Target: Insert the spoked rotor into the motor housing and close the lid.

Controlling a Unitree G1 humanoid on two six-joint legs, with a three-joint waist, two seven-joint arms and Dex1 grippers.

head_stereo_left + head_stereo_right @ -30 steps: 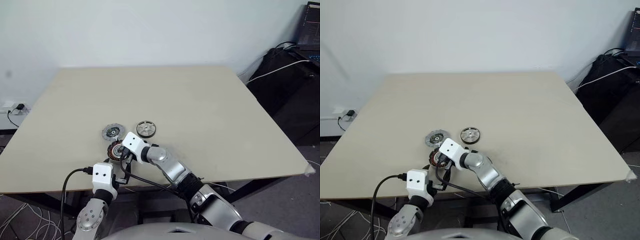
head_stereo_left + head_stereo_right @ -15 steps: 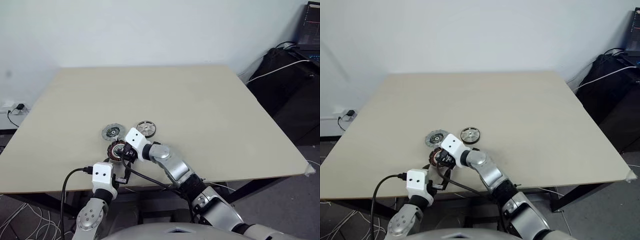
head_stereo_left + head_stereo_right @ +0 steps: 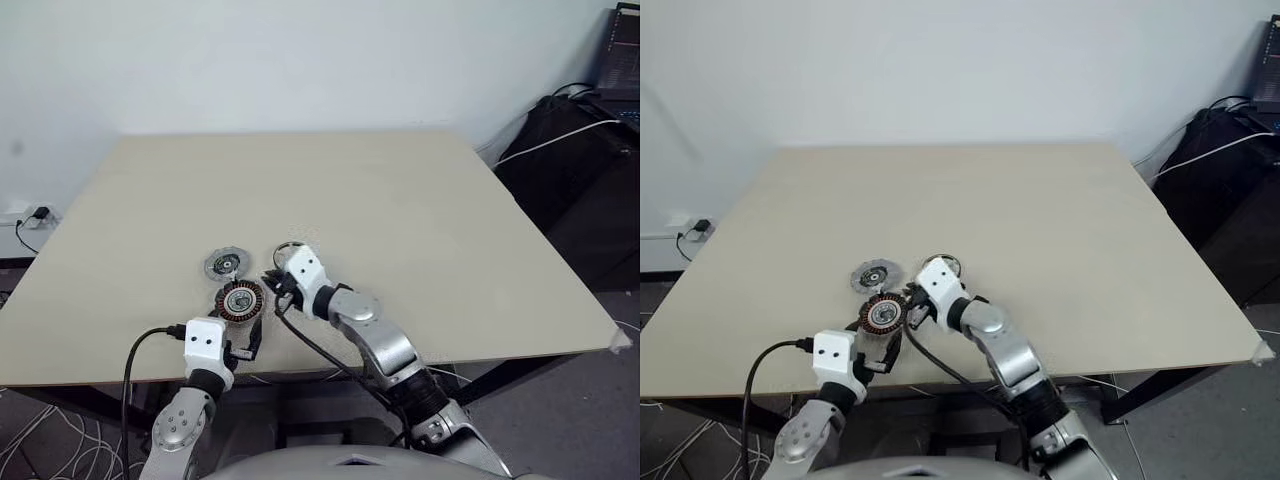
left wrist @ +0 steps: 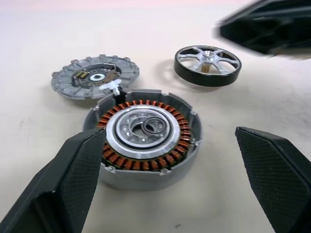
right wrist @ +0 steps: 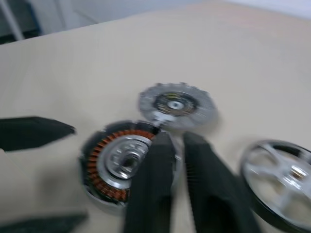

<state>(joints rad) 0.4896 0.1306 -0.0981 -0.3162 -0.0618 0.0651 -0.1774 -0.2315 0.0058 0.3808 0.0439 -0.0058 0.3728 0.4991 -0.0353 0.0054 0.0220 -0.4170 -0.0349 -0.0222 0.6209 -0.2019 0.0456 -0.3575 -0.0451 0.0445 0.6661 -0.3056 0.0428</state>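
Table (image 3: 420, 210) room lies wide and bare ahead and to my right; the parts sit close to its near edge on my left. The motor housing (image 4: 145, 133) lies flat, copper windings up, a small loose ring (image 4: 154, 126) resting in its centre. My left pincer (image 4: 170, 184) stands wide open on either side of it, holding nothing. The lid (image 4: 95, 77) touches the housing's far rim; the spoked rotor (image 4: 207, 64) lies apart, beside my right pincer (image 3: 274, 281), which is closed and empty. I can read no writing.

head cameras high above table (image 3: 400, 200), wrist cameras close on motor housing (image 4: 143, 133)
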